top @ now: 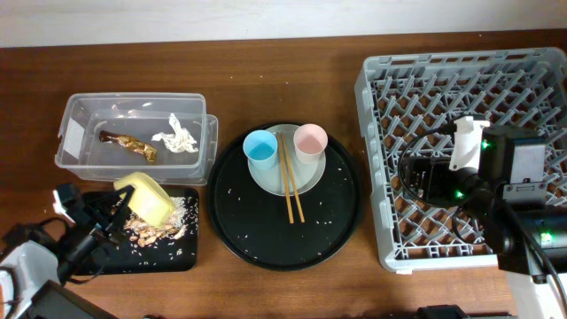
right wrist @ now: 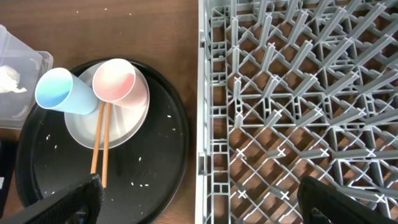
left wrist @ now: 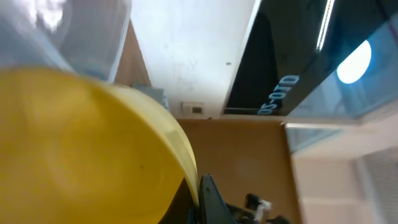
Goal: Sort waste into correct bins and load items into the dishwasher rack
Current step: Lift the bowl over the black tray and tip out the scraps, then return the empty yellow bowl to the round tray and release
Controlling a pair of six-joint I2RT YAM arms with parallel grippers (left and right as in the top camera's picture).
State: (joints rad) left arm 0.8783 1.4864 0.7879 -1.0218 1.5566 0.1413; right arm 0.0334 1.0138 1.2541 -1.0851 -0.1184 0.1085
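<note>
Currently on the table, overhead view:

- Dishwasher rack [top: 376, 159]: right of frame, grey lattice floor with upright pegs, nothing loaded in the part that shows.
- Right gripper [right wrist: 208, 205]: over the rack's left wall; fingers spread wide, one tip in each lower corner of the wrist view, nothing between them.
- Round black tray [top: 337, 217]: centre of frame, sprinkled with rice grains.
- Plate [top: 306, 182]: upper half of the round tray.
- Light-blue cup [top: 261, 149] and pink cup [top: 311, 142]: standing side by side on the plate, blue to the left.
- Chopsticks [top: 289, 182]: lying between the cups, tips reaching past the plate onto the tray.
- Clear tub [top: 80, 111]: upper left, containing the brown-gold wrapper [top: 131, 143] and the white tissue [top: 175, 138].
- Shallow black tray [top: 182, 257]: lower left, below the tub, holding food scraps [top: 159, 229] and rice.
- Yellow bowl [top: 147, 197]: tilted on its side over the shallow tray.
- Left gripper [top: 122, 206]: clamped on the bowl's rim.
</note>
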